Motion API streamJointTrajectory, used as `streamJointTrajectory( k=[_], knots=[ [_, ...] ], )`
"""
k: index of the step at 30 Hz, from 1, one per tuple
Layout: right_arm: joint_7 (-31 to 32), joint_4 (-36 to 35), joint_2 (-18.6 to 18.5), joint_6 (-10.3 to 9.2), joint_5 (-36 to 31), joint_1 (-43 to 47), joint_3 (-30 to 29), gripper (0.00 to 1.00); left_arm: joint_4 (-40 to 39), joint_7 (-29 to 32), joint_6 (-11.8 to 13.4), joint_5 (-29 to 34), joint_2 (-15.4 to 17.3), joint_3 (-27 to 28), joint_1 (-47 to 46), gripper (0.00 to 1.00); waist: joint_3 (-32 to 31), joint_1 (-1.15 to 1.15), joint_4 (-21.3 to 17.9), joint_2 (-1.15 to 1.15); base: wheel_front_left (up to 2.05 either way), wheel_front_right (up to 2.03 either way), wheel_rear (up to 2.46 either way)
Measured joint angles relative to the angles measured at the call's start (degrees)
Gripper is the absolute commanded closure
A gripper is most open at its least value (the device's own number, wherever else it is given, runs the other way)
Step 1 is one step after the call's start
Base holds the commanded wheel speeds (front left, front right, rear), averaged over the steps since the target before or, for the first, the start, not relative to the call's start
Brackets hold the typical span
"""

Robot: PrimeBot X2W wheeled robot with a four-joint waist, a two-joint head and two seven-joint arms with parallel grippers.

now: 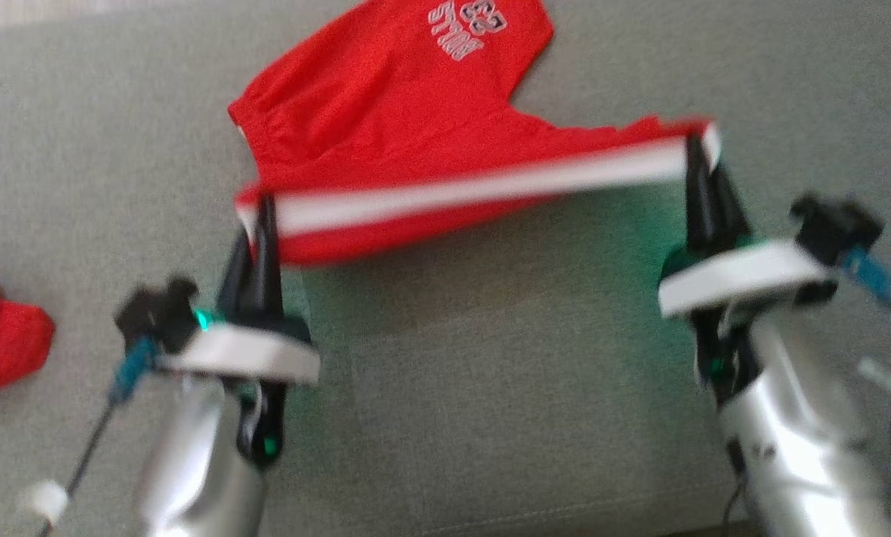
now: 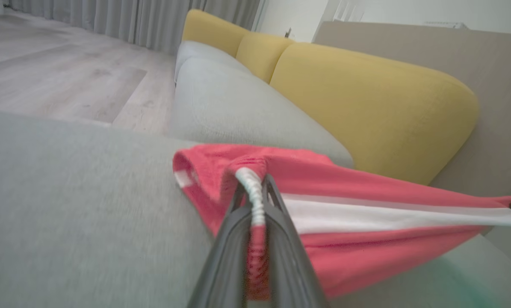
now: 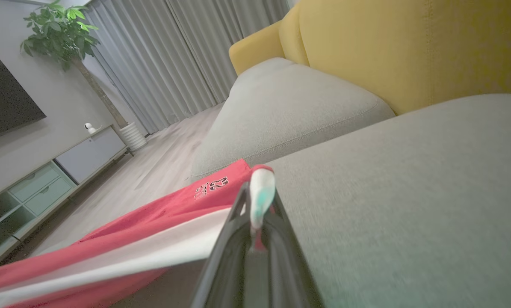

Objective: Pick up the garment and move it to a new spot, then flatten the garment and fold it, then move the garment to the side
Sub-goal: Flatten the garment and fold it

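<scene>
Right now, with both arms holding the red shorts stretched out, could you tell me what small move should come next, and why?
Probably lower both arms together, keeping the tension. The left gripper and right gripper pinch the red shorts along the taut striped edge, while the printed leg lies on the grey cushion.

The grey cushion lies bare on the near side of the taut red garment, which spans the gap between the two grippers; a red bundle occupies the far left.
</scene>
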Motion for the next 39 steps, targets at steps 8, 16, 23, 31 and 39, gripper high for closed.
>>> streamJointTrajectory(
  k=[8,16,23,31,39],
  knots=[
    [0.0,-2.6,1.21,0.0,2.6,14.76,0.96,1.0,-2.11,0.02,0.0,-0.07,-0.78,0.03,14.73,1.0,-6.8,0.0,-1.31,0.0,0.0,0.0,0.0],
    [0.08,-5.61,1.8,0.0,5.48,26.2,1.49,1.0,-4.77,0.1,0.01,-3.96,-0.75,-2.55,27.28,1.0,-12.0,-0.01,-1.85,0.0,0.0,0.0,0.0],
    [0.09,-7.28,1.04,0.0,6.04,20.76,0.63,1.0,-8.57,0.09,0.03,-4.53,-0.56,-3.65,22.76,1.0,-9.02,0.02,-0.63,0.0,0.0,0.0,0.0],
    [1.62,-3.81,-0.52,0.0,5.64,3.88,-0.47,1.0,-9.57,0.08,0.05,-5.56,-0.57,-6.44,9.96,1.0,-4.32,0.03,2.78,0.0,0.0,0.0,0.0],
    [3.38,7.76,-2.07,0.0,0.16,-13.32,1.15,1.0,-5.56,0.07,0.05,-9.78,-0.68,-8.09,-1.62,1.0,2.68,0.03,7.36,0.0,0.0,0.0,0.0]
  ],
)
